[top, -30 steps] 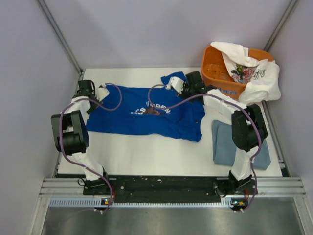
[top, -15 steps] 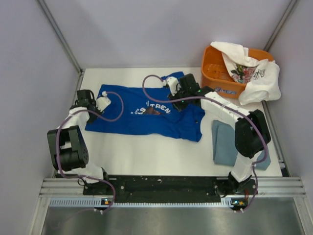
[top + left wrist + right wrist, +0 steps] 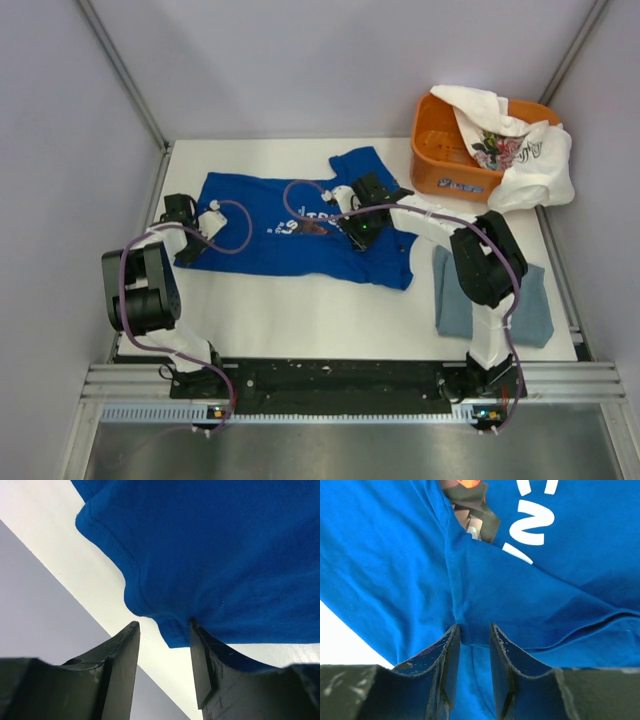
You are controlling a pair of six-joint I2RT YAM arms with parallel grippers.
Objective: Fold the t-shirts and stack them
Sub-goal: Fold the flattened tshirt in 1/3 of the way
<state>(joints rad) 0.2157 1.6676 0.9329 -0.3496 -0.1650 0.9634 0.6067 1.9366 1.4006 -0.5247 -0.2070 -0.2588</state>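
The royal-blue t-shirt (image 3: 270, 250) lies spread on the white table, chest print (image 3: 308, 225) up. My left gripper (image 3: 192, 222) is open at the shirt's left edge; in the left wrist view (image 3: 162, 625) a hem corner of the blue shirt (image 3: 225, 555) hangs between the fingers, against the right one. My right gripper (image 3: 358, 228) sits low on the shirt's middle right, next to the print (image 3: 470, 500). Its jaws (image 3: 474, 626) stand a narrow gap apart, either side of a folded hem of the shirt (image 3: 545, 595). The grey-blue t-shirt (image 3: 495, 300) lies folded at the right.
An orange basket (image 3: 440, 165) stands at the back right with the white floral t-shirt (image 3: 520, 150) draped over its rim. Grey walls close in on the left, back and right. The table's near edge meets the arm rail (image 3: 340, 385).
My right gripper moved from the back sleeve toward me onto the shirt's middle; the sleeve now lies flat at the back. My left gripper shifted nearer along the shirt's left edge.
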